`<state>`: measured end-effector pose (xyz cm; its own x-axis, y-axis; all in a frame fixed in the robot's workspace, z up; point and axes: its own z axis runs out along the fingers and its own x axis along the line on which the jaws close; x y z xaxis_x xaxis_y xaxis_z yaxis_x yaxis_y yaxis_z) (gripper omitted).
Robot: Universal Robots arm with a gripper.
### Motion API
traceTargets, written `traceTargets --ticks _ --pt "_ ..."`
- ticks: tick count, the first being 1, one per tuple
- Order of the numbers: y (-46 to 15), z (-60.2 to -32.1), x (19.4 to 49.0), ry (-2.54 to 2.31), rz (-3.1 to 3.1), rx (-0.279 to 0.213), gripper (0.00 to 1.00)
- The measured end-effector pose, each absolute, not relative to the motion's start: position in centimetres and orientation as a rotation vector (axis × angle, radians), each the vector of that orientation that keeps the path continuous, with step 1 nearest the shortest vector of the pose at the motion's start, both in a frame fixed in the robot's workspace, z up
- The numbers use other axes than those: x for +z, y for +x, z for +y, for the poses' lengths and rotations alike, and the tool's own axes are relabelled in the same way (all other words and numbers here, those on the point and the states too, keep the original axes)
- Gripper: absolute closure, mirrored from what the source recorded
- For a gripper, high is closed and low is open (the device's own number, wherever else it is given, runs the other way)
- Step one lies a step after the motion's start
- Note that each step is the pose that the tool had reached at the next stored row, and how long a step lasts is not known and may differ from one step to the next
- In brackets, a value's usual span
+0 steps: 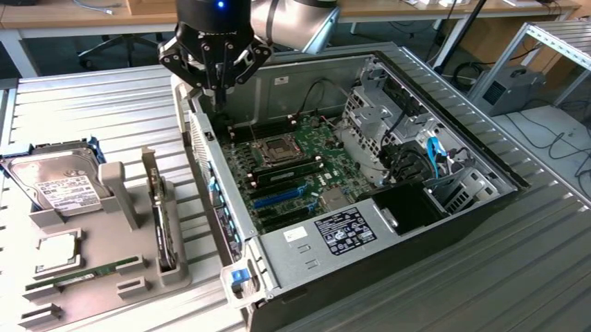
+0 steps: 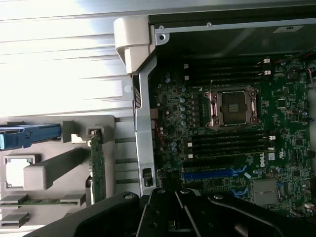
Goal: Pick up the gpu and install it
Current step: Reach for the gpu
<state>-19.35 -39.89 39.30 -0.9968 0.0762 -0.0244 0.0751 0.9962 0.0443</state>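
Observation:
The gpu (image 1: 165,223) is a thin dark card standing on edge in a slot of the grey holder (image 1: 104,294), to the left of the open computer case (image 1: 356,232) in the exterior view. In the wrist view the gpu (image 2: 97,165) shows its green board edge. My gripper (image 1: 219,95) hangs above the case's rear corner, well away from the card, fingers shut together and holding nothing. Its black linkage (image 2: 173,212) sits over the motherboard (image 2: 237,148), near the blue expansion slot (image 2: 207,174).
The holder also carries a silver hard drive (image 1: 55,181), a processor (image 1: 57,252) and a green memory stick (image 1: 85,272). Inside the case are the processor socket (image 1: 277,149), a blue slot (image 1: 279,198), drive cages and cables (image 1: 434,155). A ribbed metal table (image 1: 111,104) lies under everything.

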Motion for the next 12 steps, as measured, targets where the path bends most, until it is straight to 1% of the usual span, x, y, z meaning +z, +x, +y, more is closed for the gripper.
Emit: traceTargets --ticks 12 --pt "-19.64 -39.89 39.27 0.118 3.112 0.068 0.89"
